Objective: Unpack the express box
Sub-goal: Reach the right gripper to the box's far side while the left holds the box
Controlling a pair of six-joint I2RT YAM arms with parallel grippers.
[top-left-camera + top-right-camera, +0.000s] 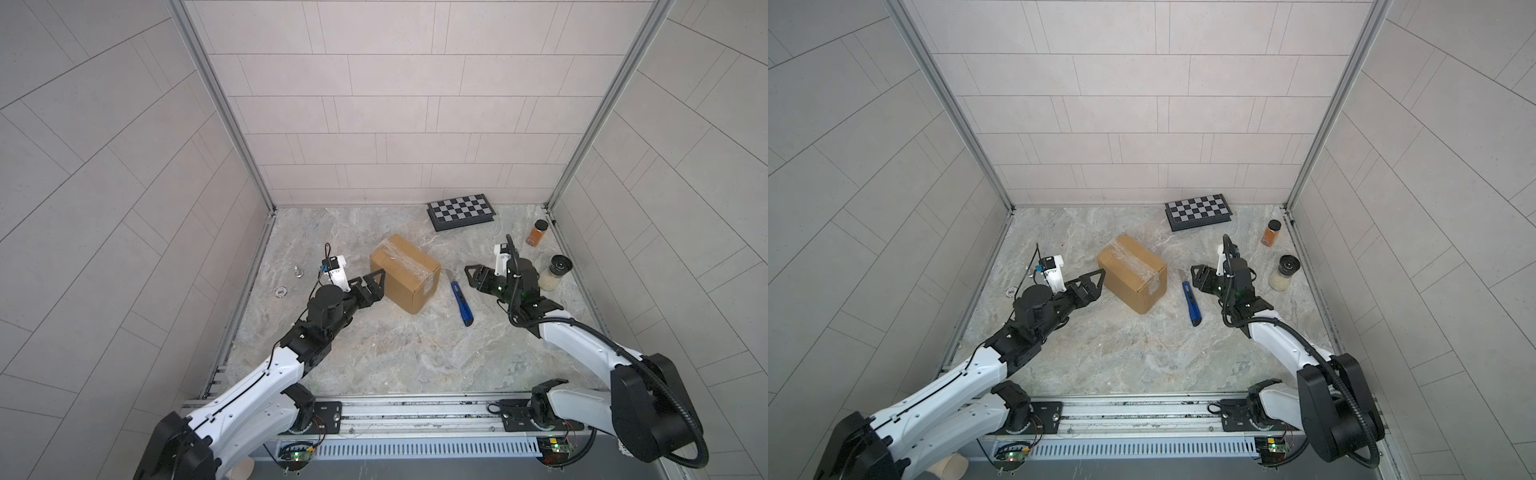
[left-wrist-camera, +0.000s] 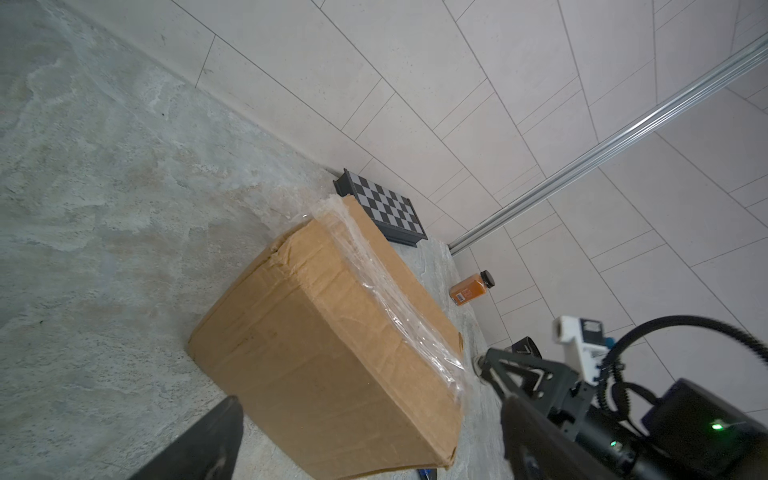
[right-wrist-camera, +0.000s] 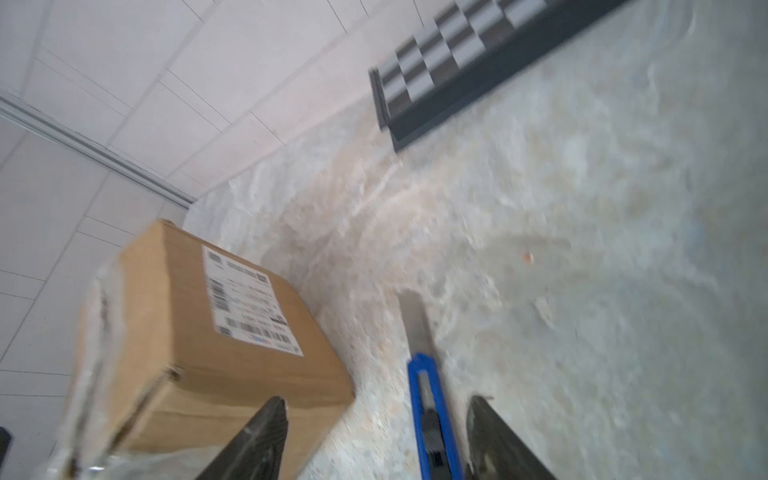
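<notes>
here: cuboid cardboard express box, crinkled glossy tape on seam; left gripper jaws wide, empty; right gripper jaws apart, empty, beside slim blue knife.

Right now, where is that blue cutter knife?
In both top views the blue cutter knife lies flat on the table, right of centre, between the express box and the right gripper.

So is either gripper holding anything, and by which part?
Nothing held. The right gripper has fingers apart near the blue knife, which lies loose; left gripper is open beside the express box, not gripping it.
</notes>
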